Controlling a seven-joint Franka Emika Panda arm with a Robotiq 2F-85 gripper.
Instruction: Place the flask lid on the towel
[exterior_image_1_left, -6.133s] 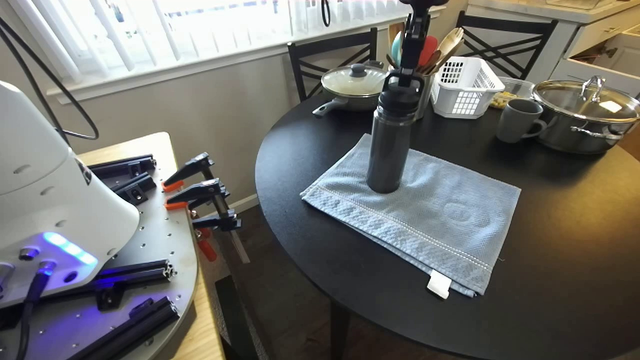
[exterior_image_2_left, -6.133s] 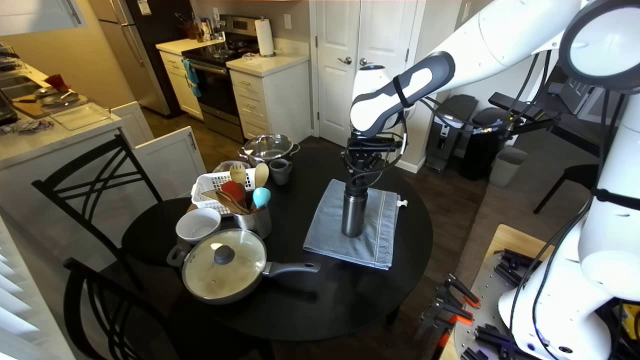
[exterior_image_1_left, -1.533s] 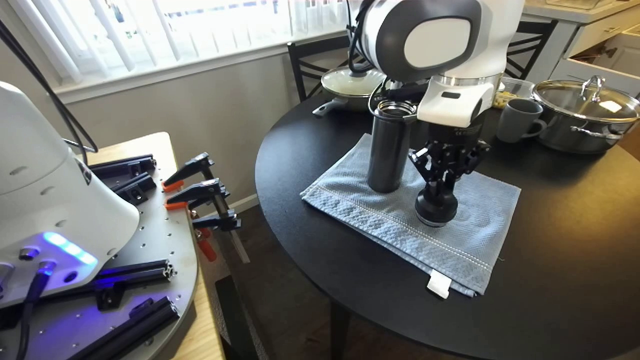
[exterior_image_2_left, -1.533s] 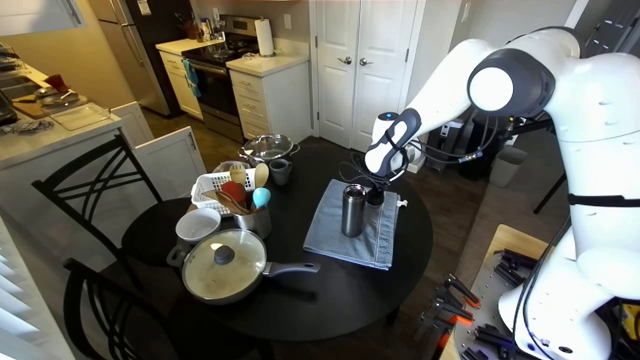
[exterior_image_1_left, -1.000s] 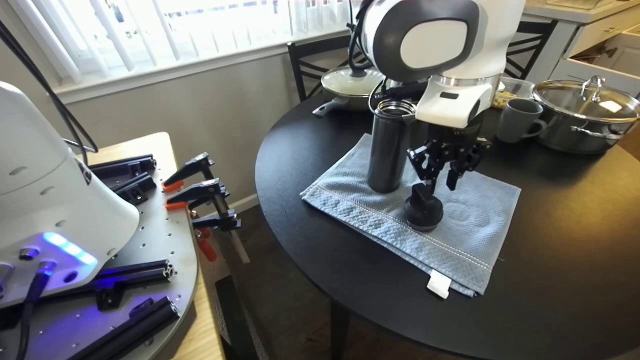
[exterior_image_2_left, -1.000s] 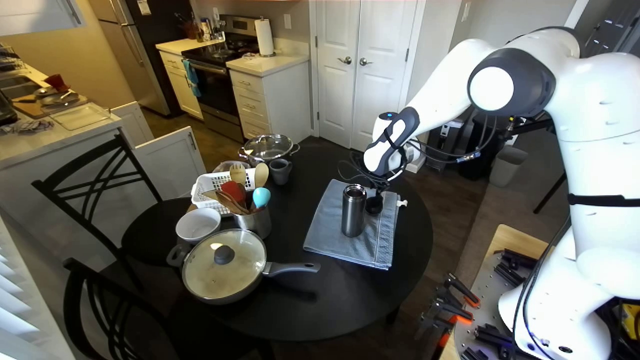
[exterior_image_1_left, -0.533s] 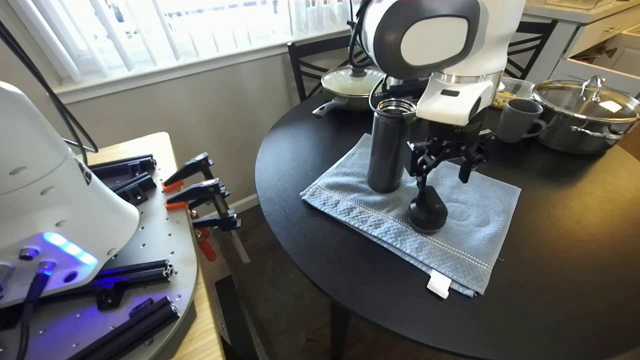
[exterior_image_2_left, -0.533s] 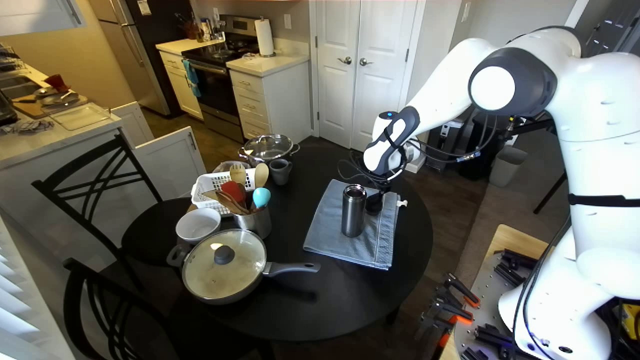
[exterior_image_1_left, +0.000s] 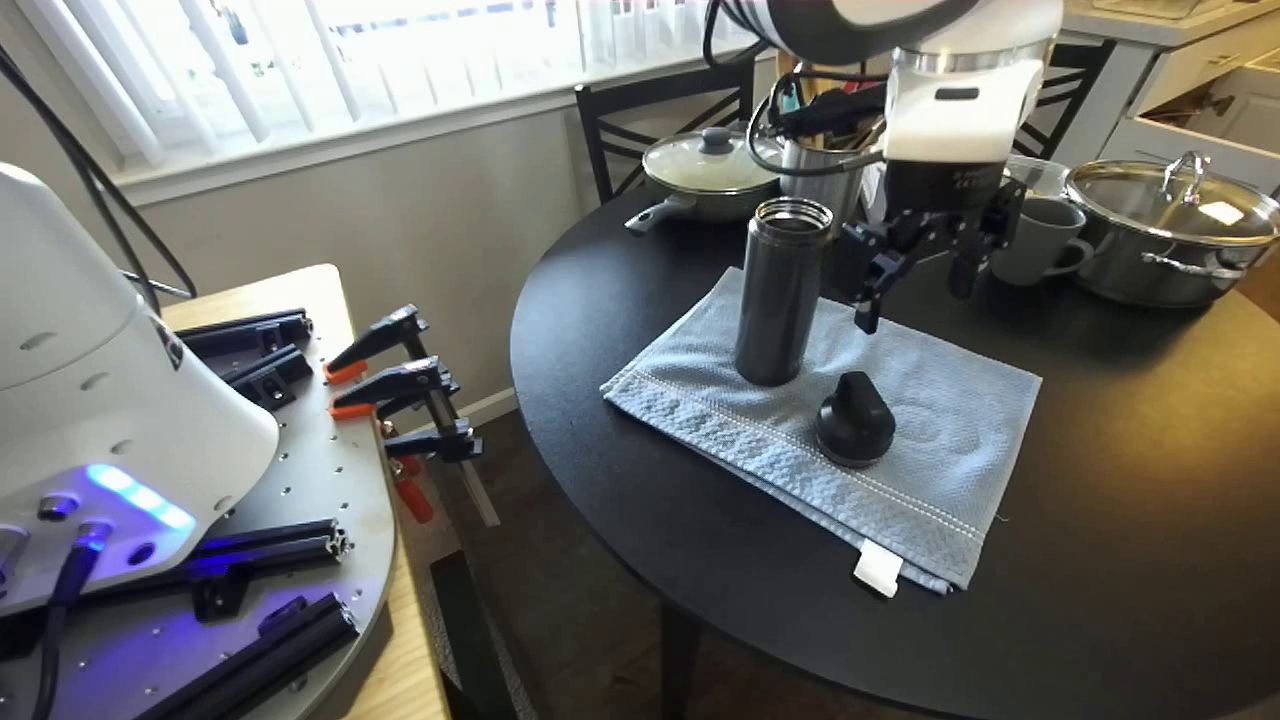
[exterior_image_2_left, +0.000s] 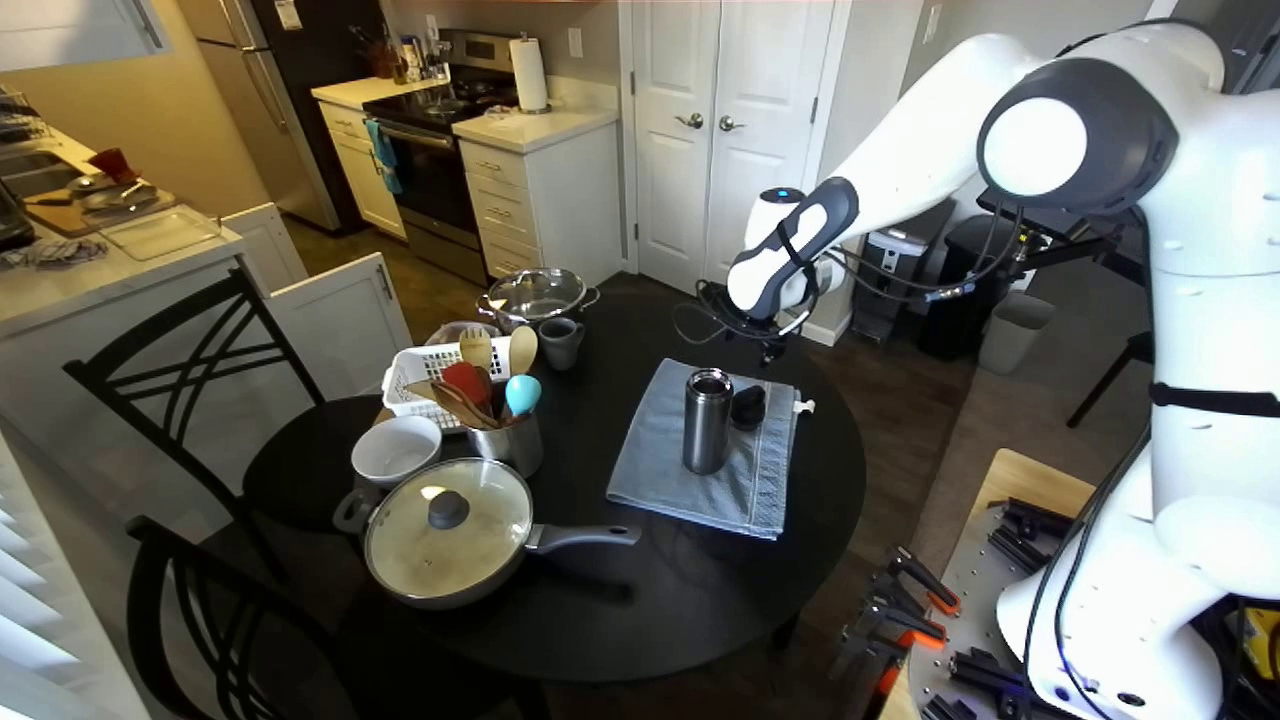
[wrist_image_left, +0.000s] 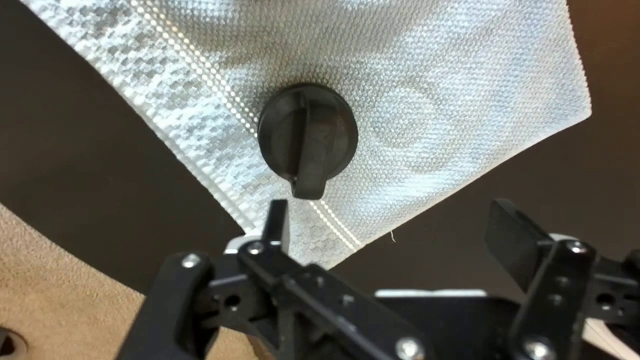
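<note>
On the grey-blue towel (exterior_image_1_left: 700, 345) rests the black flask lid (exterior_image_1_left: 855, 425), its loop handle facing up. From above, the wrist view shows the lid (wrist_image_left: 330, 135) lying by the white stitched lines of the towel (wrist_image_left: 425, 135). My gripper (exterior_image_1_left: 914, 306) is open above the table behind the lid, apart from it. Nothing sits between its fingers (wrist_image_left: 512, 235) in the wrist view. In an exterior view the lid (exterior_image_2_left: 748, 407) is partly hidden behind the dark grey flask (exterior_image_2_left: 706, 430), which stands upright and uncapped on the towel.
Beyond the towel stand a grey mug (exterior_image_1_left: 1040, 245), a steel pot (exterior_image_1_left: 1160, 265) with a glass lid, a lidded pan (exterior_image_2_left: 445, 560), a utensil holder (exterior_image_2_left: 515, 445) and a white basket (exterior_image_2_left: 410, 385). The round black table's edge (exterior_image_1_left: 570, 500) curves past the towel's tagged side.
Six seconds ago the lid was on the flask. Later my gripper held it at the towel, then opened and let go. Since half a second ago the gripper has risen away, leaving the lid in place.
</note>
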